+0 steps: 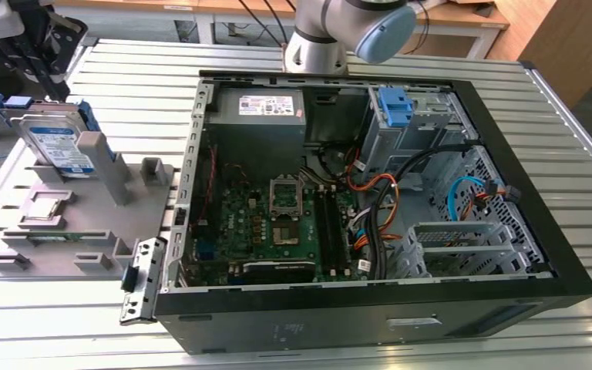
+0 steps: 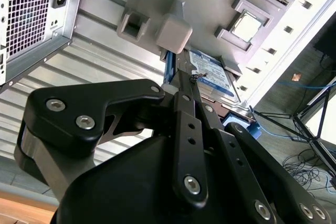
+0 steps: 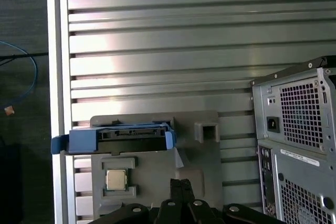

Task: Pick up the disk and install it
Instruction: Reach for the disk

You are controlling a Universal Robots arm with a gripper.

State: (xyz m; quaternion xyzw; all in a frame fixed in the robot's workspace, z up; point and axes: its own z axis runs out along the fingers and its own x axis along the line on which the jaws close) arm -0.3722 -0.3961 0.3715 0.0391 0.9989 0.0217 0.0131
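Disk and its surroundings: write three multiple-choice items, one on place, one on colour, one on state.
1. Where is the disk? A in the computer case; B standing in the grey fixture; C lying flat elsewhere.
2. Its bracket is: A blue; B red; C yellow.
3. The computer case is: A closed; B overturned; C open.
B: it stands upright in the fixture's slot. A: blue shows along its edges. C: the motherboard lies bare.
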